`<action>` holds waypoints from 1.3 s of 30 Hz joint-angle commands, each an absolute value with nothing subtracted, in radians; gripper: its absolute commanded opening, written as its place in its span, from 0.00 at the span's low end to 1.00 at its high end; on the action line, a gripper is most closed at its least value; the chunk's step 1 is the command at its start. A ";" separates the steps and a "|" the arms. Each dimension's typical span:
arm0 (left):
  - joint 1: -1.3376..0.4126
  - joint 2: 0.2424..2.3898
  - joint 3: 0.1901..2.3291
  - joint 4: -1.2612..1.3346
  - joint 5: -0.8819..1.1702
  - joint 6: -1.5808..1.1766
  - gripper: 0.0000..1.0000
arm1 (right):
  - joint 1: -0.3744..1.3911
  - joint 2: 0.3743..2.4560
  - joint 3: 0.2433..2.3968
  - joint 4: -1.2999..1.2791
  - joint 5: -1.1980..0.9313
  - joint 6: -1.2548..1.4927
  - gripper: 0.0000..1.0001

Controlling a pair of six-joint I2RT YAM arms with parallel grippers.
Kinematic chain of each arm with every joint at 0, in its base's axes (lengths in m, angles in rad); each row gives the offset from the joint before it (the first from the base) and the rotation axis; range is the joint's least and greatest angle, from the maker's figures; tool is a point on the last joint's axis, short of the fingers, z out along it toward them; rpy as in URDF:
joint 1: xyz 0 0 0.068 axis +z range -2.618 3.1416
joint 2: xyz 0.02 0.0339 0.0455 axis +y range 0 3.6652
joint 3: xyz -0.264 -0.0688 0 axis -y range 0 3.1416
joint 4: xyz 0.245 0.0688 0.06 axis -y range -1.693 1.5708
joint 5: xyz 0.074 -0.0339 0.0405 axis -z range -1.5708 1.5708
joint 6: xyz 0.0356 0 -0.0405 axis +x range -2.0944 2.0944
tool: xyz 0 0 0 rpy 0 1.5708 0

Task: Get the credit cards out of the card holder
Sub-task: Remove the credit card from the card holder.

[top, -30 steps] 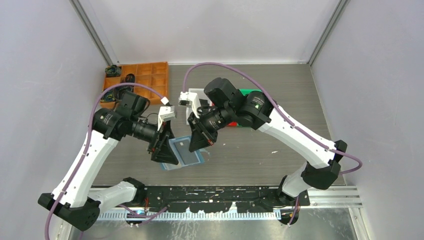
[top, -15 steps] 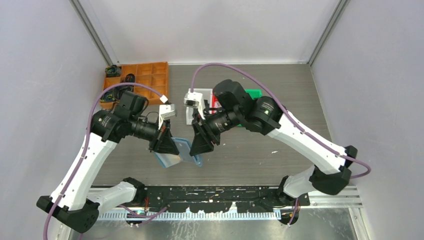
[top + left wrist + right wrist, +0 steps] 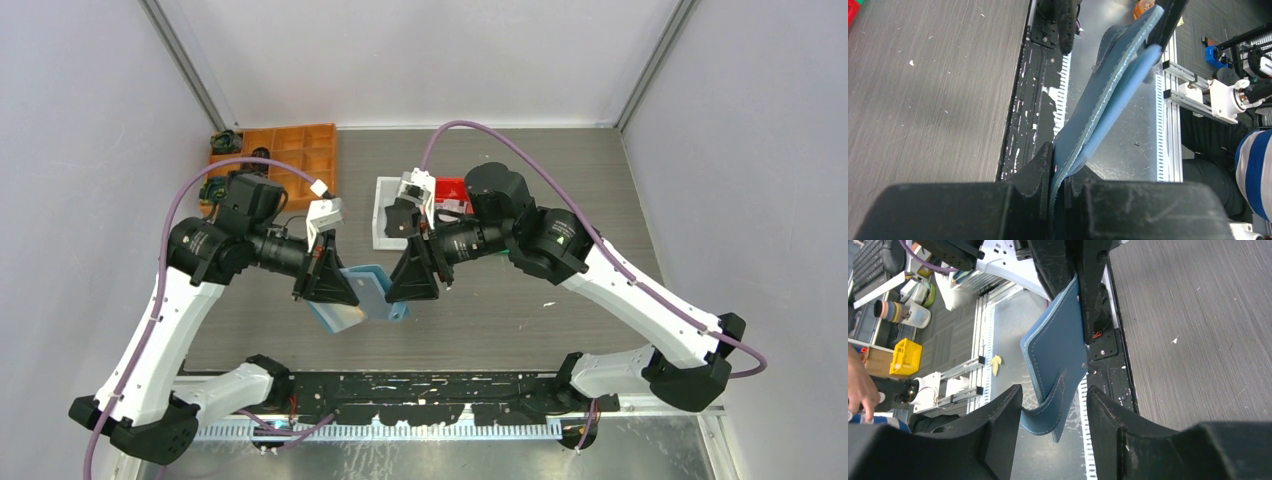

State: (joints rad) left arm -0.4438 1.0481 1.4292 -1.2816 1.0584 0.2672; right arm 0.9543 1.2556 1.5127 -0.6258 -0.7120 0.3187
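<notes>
Card holder (image 3: pixel 368 292) hangs between inward-facing arms: left end effector (image 3: pixel 348 296) pinches it, right end effector (image 3: pixel 395 293) gapes.

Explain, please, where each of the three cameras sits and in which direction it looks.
Top external: above and behind the arms, looking down on the table; both arms show, left gripper and right gripper at the card holder.
Left wrist: on the left arm, looking along its shut fingers at the clamped holder.
Right wrist: on the right arm, looking between its open fingers.
All three share the card holder.
</notes>
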 commanded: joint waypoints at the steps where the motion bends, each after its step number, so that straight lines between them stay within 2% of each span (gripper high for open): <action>1: -0.443 1.041 1.471 -1.268 1.123 0.230 0.00 | 0.955 1.243 1.505 -0.513 -0.676 0.342 0.56; 8: -0.443 1.040 1.473 -1.268 1.139 0.227 0.00 | 0.955 1.259 1.502 -0.505 -0.673 0.339 0.53; 9: -0.443 1.040 1.476 -1.269 1.142 0.228 0.00 | 0.954 1.259 1.498 -0.504 -0.683 0.339 0.51; 11: -0.443 1.042 1.484 -1.283 1.140 0.244 0.00 | 0.955 1.250 1.490 -0.501 -0.703 0.331 0.39; 13: -0.443 1.047 1.497 -1.306 1.141 0.270 0.00 | 0.954 1.240 1.496 -0.537 -0.694 0.301 0.35; 14: -0.443 1.049 1.502 -1.320 1.141 0.284 0.00 | 0.951 1.235 1.499 -0.560 -0.685 0.283 0.39; 16: -0.443 1.054 1.514 -1.340 1.135 0.305 0.00 | 0.945 1.223 1.510 -0.622 -0.639 0.241 0.56; 24: -0.443 1.048 1.502 -1.305 1.143 0.262 0.00 | 0.924 1.145 1.476 -0.625 -0.532 0.219 0.74; 29: -0.443 1.033 1.471 -1.140 1.135 0.077 0.00 | 0.924 0.997 1.261 -0.341 -0.566 0.314 0.95; 36: -0.439 1.055 1.454 -1.000 1.137 -0.130 0.00 | 0.934 0.878 0.965 0.010 -0.582 0.480 0.96; 39: -0.439 1.055 1.453 -0.987 1.141 -0.136 0.00 | 0.937 0.876 0.915 0.126 -0.522 0.531 0.92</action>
State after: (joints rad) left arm -0.4431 1.0599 1.4494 -1.0946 1.0962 -0.0494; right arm 0.9298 0.8833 0.9588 -0.1490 -0.5827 0.4263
